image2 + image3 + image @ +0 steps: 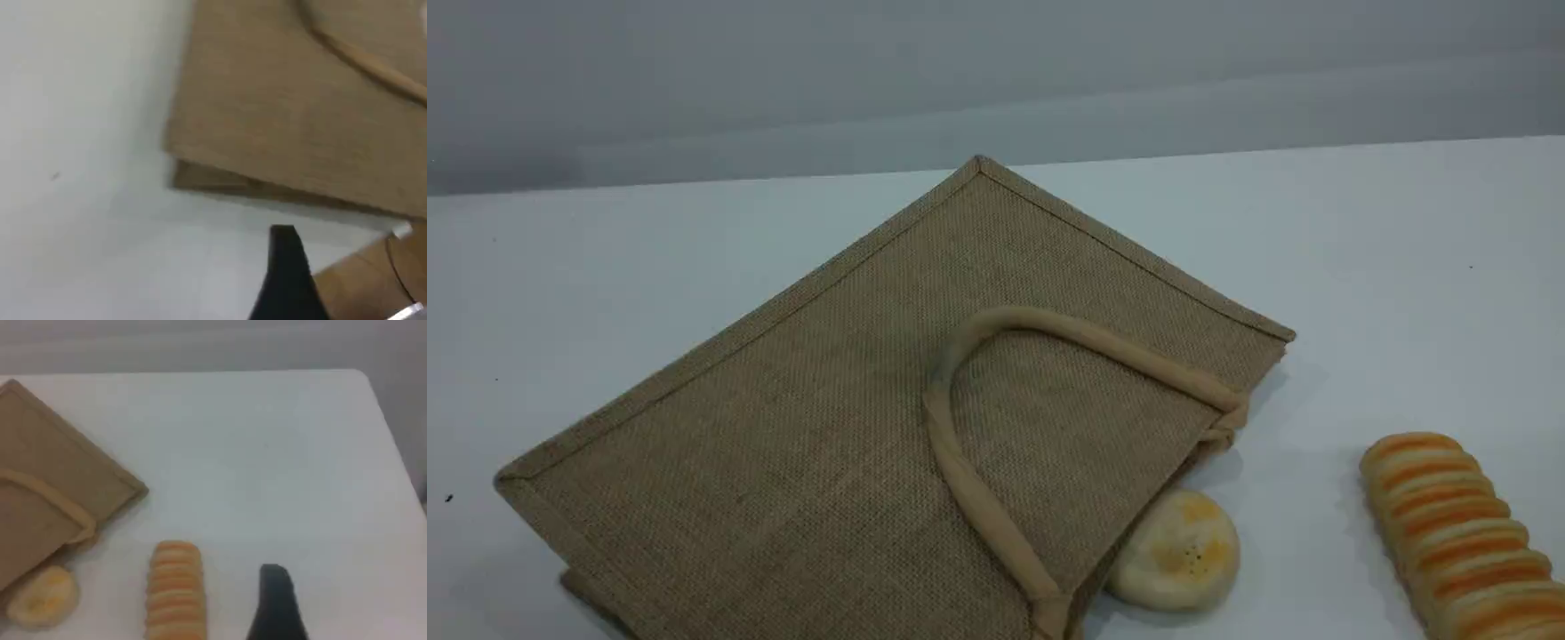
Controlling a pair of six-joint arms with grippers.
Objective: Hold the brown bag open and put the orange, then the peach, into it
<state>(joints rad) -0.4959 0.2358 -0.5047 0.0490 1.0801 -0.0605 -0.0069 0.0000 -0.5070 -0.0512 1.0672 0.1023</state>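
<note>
The brown bag (827, 427) lies flat on the white table, with one beige handle (1085, 338) curving over its upper face. Its mouth points toward the front right. The orange and the peach are out of view. Neither arm shows in the scene view. My left gripper (287, 260) shows one dark fingertip over bare table, just short of a corner of the bag (287, 100), and holds nothing. My right gripper (275, 600) shows one dark fingertip over bare table, to the right of the bag (40, 487), and also holds nothing.
A flat cream-yellow bun (1176, 551) (41, 597) lies against the bag's mouth. An orange-striped ridged bread loaf (1458, 533) (175, 590) lies further right, just left of my right fingertip. The table's edge (373, 247) runs close to my left fingertip.
</note>
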